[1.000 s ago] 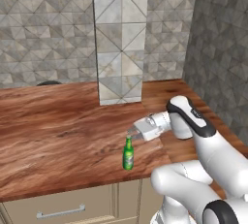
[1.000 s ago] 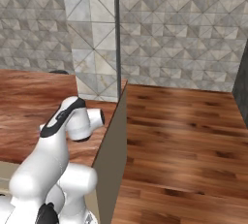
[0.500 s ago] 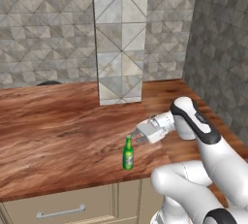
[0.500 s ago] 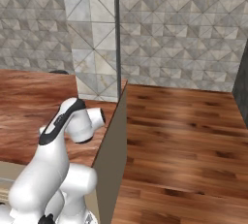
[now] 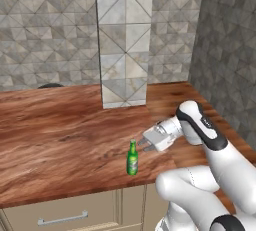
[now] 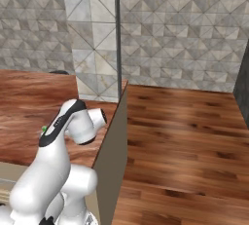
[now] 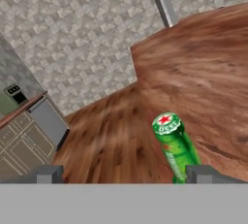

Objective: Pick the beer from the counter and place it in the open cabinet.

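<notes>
The beer (image 5: 132, 158), a small green bottle with a red-and-white label, stands upright near the front edge of the reddish-brown counter (image 5: 60, 140). My gripper (image 5: 145, 145) hangs just to its right at neck height, open and holding nothing. In the hand view the beer (image 7: 175, 145) leans in from below, its green cap with a red star toward the camera. It lies between the two fingertips (image 7: 202, 173), close to the right one and not touching it. The gripper (image 7: 126, 174) stands wide open. The open cabinet is out of view.
A tall tiled column (image 5: 125, 40) rises from the back of the counter behind the beer. A dark round object (image 5: 50, 85) sits at the back left. Beige drawer fronts with a grey handle (image 5: 62, 219) run below. The counter ends at a side panel (image 6: 111, 156) over wood floor.
The hand has come down a little and drawn back to the right, away from the bottle's neck. The bottle has stayed in place and the jaws have stayed wide.
</notes>
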